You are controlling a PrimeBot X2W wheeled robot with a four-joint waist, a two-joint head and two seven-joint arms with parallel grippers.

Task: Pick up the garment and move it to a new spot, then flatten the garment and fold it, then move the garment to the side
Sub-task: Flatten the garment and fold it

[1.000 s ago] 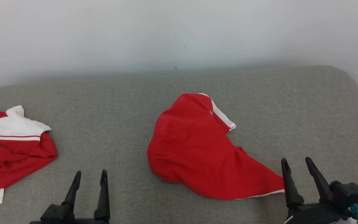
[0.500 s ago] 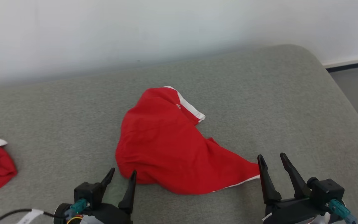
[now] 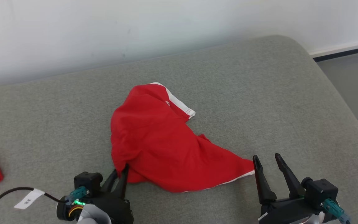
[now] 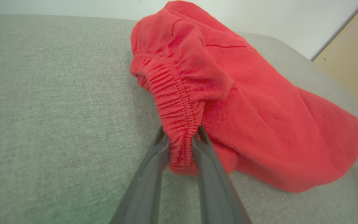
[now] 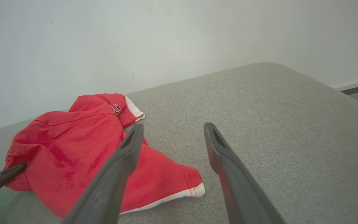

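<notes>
The garment (image 3: 154,143) is soft red cloth, matt and slightly fuzzy, with a gathered, ribbed elastic waistband (image 4: 176,102) and a smooth white hem band (image 5: 166,199). The cushion (image 3: 259,93) beneath it is covered in coarse grey woven fabric, matt and faintly flecked. The left gripper (image 3: 120,169) and right gripper (image 3: 266,156) have dark fingers that look like smooth matt plastic. Near the cushion's front left corner, a black rubbery cable (image 3: 51,197) carries a white paper-like tag (image 3: 29,199). The wall (image 3: 135,31) is smooth, matt white.
</notes>
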